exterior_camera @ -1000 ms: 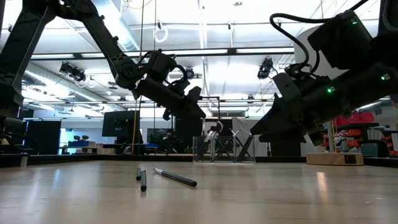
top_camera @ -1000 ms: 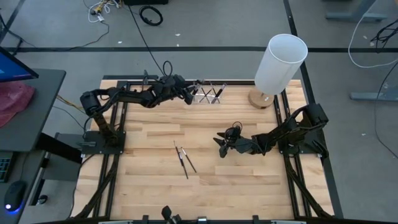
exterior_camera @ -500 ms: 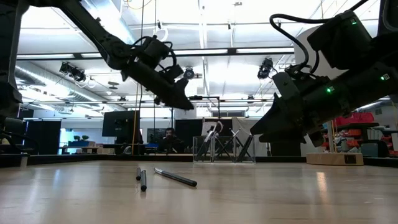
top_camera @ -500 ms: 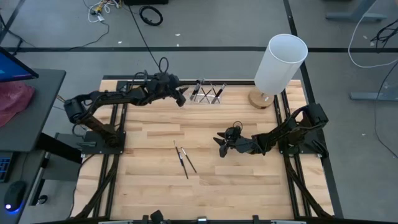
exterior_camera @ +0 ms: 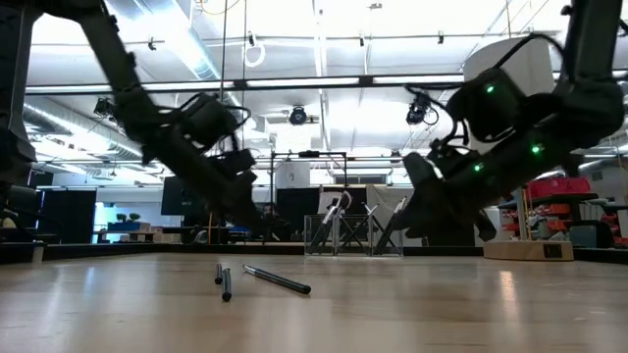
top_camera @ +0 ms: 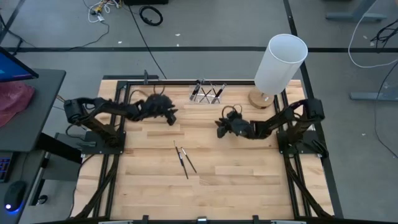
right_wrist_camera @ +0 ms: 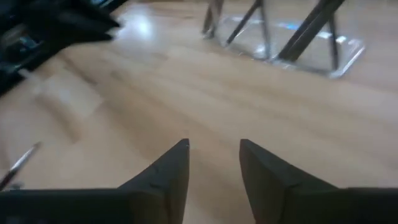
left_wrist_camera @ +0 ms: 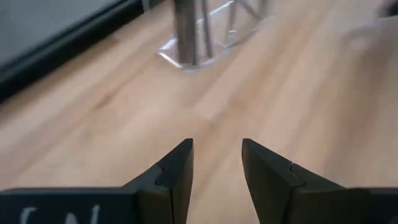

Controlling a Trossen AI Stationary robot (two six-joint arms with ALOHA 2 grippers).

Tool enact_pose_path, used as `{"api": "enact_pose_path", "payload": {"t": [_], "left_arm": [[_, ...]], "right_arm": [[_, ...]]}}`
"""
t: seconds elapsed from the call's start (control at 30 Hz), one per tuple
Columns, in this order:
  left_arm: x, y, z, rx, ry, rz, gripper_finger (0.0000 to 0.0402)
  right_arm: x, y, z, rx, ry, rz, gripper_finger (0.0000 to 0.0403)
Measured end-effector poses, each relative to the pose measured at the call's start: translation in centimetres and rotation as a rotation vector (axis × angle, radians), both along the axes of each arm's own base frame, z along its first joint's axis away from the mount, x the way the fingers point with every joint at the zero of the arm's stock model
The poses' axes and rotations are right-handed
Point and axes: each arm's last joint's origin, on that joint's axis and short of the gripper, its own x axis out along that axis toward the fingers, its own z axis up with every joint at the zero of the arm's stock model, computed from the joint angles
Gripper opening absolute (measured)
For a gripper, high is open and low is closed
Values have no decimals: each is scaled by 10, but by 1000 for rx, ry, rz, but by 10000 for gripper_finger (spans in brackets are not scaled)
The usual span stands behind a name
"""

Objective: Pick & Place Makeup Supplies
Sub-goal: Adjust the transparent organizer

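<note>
Three loose makeup sticks (top_camera: 185, 159) lay mid-table nearest the front, left gripper (top_camera: 169, 116) and right gripper (top_camera: 219, 128) hovered beyond them, both parted and empty, clear holder (top_camera: 207, 92) with more brushes stood at the far edge beside white cylinder (top_camera: 280, 62).

The whole wooden surface (top_camera: 205, 180) is viewed from directly overhead in the high view, with the surrounding floor included. In the low view, the surface (exterior_camera: 392, 314) is seen from its own height at the near edge, looking level toward the far edge and the room beyond. The clear holder (top_camera: 207, 93) at the far edge and the loose makeup sticks (top_camera: 184, 160) near the centre are shared by both views (exterior_camera: 355, 235) (exterior_camera: 278, 281). Each wrist view is taken close above the surface, past its own fingers (left_wrist_camera: 180, 168) (right_wrist_camera: 177, 165); the clear holder is seen in both (left_wrist_camera: 205, 34) (right_wrist_camera: 280, 37).
</note>
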Motion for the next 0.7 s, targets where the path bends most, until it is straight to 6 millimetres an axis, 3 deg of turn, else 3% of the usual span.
{"api": "enact_pose_path", "payload": {"t": [0.23,0.4,0.7], "left_arm": [[-20,-37,-18,-24,-200,-24,142],[-21,-50,-20,-30,-239,-36,142],[-18,-61,-20,-18,-235,-60,142]], "right_arm": [[10,-42,10,-53,71,6,73],[14,-68,15,-101,202,-27,10],[8,-93,18,-131,232,-86,7]]}}
